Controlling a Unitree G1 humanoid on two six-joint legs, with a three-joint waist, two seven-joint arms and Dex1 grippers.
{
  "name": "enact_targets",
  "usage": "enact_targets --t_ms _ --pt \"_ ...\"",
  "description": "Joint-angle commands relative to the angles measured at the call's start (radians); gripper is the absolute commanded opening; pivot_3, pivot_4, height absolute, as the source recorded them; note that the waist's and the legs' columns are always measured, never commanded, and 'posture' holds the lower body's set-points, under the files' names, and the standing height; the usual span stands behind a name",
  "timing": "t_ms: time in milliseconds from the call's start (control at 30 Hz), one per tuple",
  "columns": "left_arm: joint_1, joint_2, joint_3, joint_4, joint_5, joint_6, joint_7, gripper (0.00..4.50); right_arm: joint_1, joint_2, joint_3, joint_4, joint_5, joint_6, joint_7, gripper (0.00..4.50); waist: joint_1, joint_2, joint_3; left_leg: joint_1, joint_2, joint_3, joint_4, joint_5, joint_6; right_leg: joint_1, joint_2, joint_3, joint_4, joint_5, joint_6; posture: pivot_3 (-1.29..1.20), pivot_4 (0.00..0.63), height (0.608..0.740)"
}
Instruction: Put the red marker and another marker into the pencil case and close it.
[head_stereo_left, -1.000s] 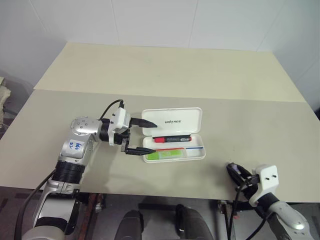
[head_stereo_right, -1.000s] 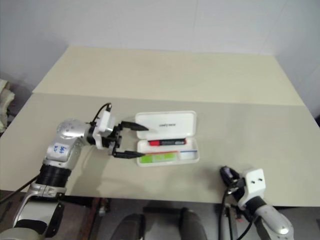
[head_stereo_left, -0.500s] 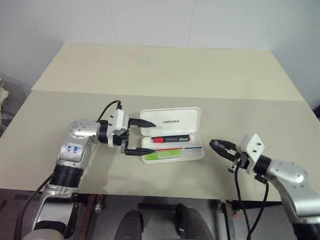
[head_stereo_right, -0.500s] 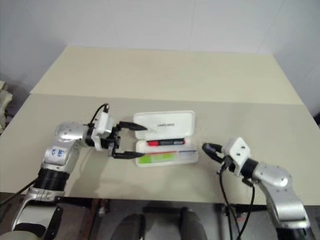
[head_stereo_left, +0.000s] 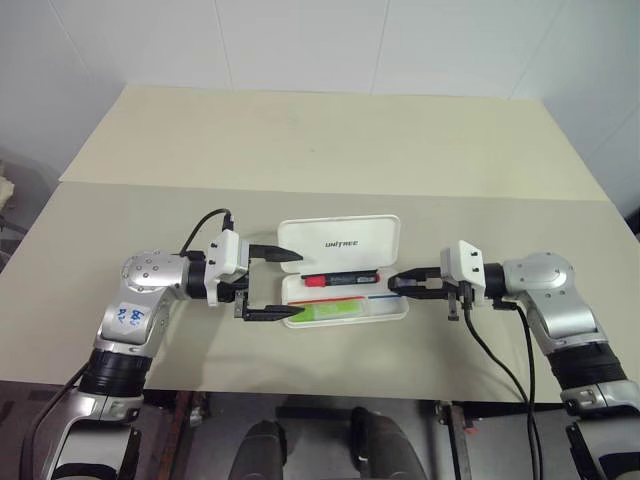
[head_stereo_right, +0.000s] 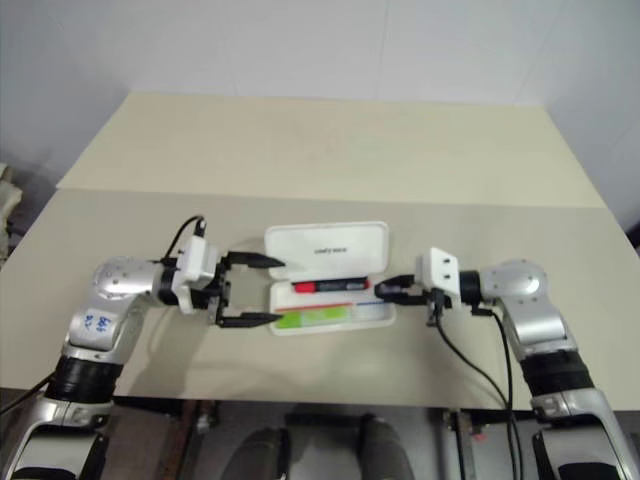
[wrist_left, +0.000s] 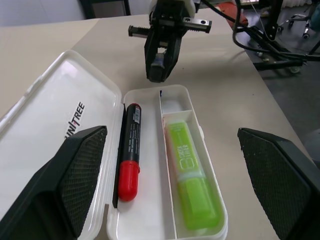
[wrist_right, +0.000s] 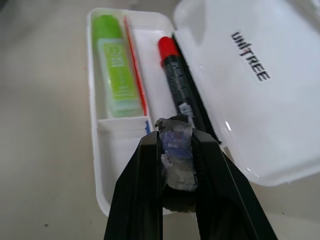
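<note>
My left arm reaches in from the left, forearm low over the table (head_stereo_left: 120, 220), its end effector (head_stereo_left: 283, 285) pointing level toward the pencil case (head_stereo_left: 340, 268). Its two fingers are spread wide, one at the lid's left edge and one at the tray's near left corner, gripping nothing. My right arm comes in from the right, wrist bent so that its end effector (head_stereo_left: 400, 283) points left at the case's right end, tips just beside the tray. Its fingers are clenched on a small dark grey stubby object (wrist_right: 176, 150). The case lies open near the table's front edge, lid flat behind the tray. The red marker (wrist_left: 130, 150) lies in the tray's compartment next to the lid, and another marker (wrist_left: 190, 175), lime green, in the front compartment.
</note>
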Motion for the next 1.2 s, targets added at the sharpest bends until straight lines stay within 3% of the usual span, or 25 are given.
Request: enact_targets --t_ms 33,600,633,700,933,1200 --pt "0.020 0.022 0.030 -0.065 -0.031 0.015 0.020 4.50 -0.022 0.017 0.008 0.023 0.002 -0.032 0.030 0.41 0.000 0.000 0.000 0.000 0.000 0.000 0.000 0.000 0.000 0.000 0.000 0.000 0.001 0.000 0.000 0.00 0.150 0.740" --pt "0.031 0.043 0.045 -0.088 -0.039 0.027 0.062 4.50 -0.055 0.071 0.038 0.129 -0.035 -0.034 0.061 0.41 0.000 0.000 0.000 0.000 0.000 0.000 0.001 0.000 -0.001 0.000 0.000 0.000 0.001 0.000 0.000 0.00 0.150 0.740" --pt "0.031 0.046 0.046 -0.087 -0.041 0.026 0.063 4.50 -0.063 0.069 0.036 0.140 -0.038 -0.046 0.063 1.13 0.000 0.000 0.000 0.000 0.000 0.000 0.001 0.000 -0.001 0.000 0.000 0.000 0.001 0.000 0.000 0.00 0.150 0.740" --pt "0.032 0.050 0.047 -0.084 -0.042 0.024 0.063 4.50 -0.076 0.064 0.029 0.152 -0.032 -0.052 0.074 1.66 -0.001 0.000 0.000 0.000 0.000 0.001 0.001 0.000 -0.001 0.000 0.000 0.001 0.001 0.000 0.000 0.00 0.150 0.740" --pt "0.014 0.044 0.039 -0.068 -0.037 0.014 0.068 4.50 -0.109 0.076 0.017 0.174 -0.020 -0.079 0.089 4.34 0.000 0.000 0.000 0.001 0.000 0.001 0.000 0.000 -0.001 0.000 0.000 0.000 0.002 0.000 0.000 0.00 0.150 0.740" --pt "-0.002 0.040 0.033 -0.043 -0.034 0.002 0.062 4.50 -0.126 0.078 -0.009 0.112 0.024 -0.070 0.093 4.46 0.000 0.000 0.000 0.001 0.000 0.001 0.001 0.000 -0.001 0.000 0.000 0.000 0.002 0.000 0.000 0.00 0.150 0.740"
